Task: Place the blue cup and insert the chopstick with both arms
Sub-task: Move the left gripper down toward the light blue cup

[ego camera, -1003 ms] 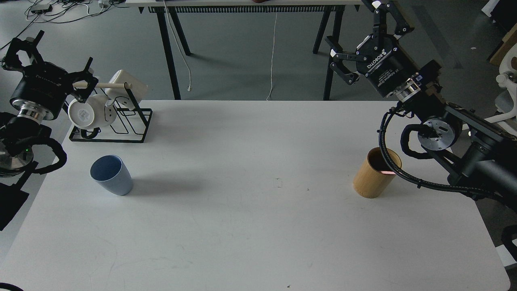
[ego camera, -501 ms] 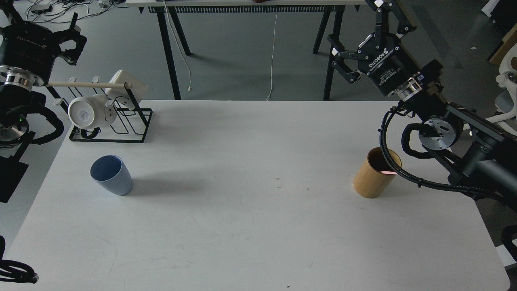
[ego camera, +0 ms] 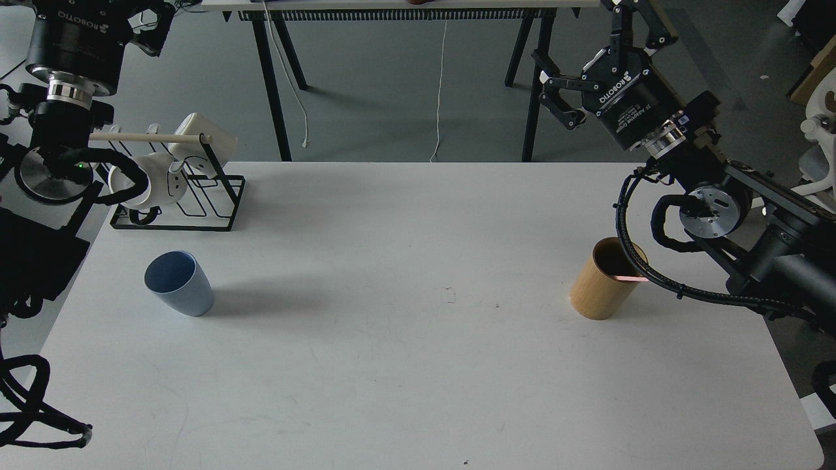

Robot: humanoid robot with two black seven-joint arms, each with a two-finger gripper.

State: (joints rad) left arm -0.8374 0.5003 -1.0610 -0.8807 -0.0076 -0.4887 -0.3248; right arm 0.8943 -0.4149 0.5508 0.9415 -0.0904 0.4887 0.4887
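The blue cup stands upright on the left side of the white table, with nothing touching it. Only a short pink bit of the chopstick shows, at the rim of the tan bamboo cylinder on the right. My left gripper is high at the top left, far above the cup. Its knuckles are splayed open and its tips are cut off by the frame's edge. My right gripper hangs open and empty, well above and behind the cylinder.
A black wire rack holding white mugs and a pale wooden rod stands at the back left, behind the cup. A black cable from my right arm crosses the cylinder's rim. Black table legs stand beyond the far edge.
My left arm has risen, carrying its gripper from beside the rack up to the top left corner. The right gripper has edged slightly upward. Cup and cylinder have not moved.
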